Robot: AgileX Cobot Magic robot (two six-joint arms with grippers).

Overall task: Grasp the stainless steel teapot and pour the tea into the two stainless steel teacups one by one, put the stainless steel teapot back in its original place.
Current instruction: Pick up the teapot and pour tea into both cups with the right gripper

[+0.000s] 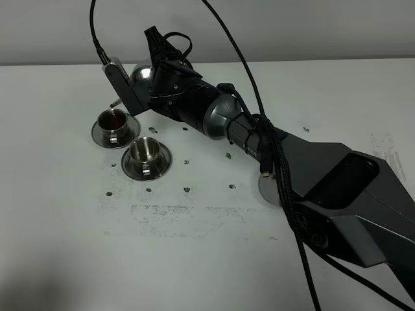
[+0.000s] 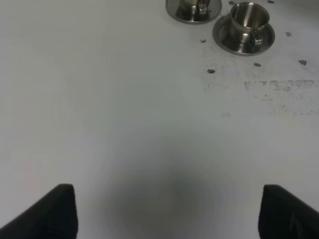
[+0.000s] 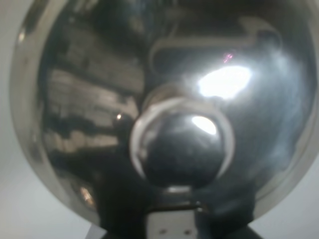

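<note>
The stainless steel teapot point(image 1: 141, 72) is held tilted above the table, its thin spout over the far left teacup point(image 1: 115, 121), which holds reddish tea. In the right wrist view the teapot's lid and knob point(image 3: 182, 149) fill the frame. My right gripper point(image 1: 157, 63) reaches across to the left and is shut on the teapot's handle. The second teacup point(image 1: 146, 153) stands on its saucer just in front of and to the right of the first, and looks empty. My left gripper point(image 2: 167, 211) is open and empty above bare table; both teacups point(image 2: 249, 20) point(image 2: 194, 7) lie ahead of it.
A round steel disc point(image 1: 268, 188) lies on the white table point(image 1: 194, 259), partly hidden under my right arm point(image 1: 311, 168). Dark specks and smudges mark the table around the cups. Black cables hang over the right arm.
</note>
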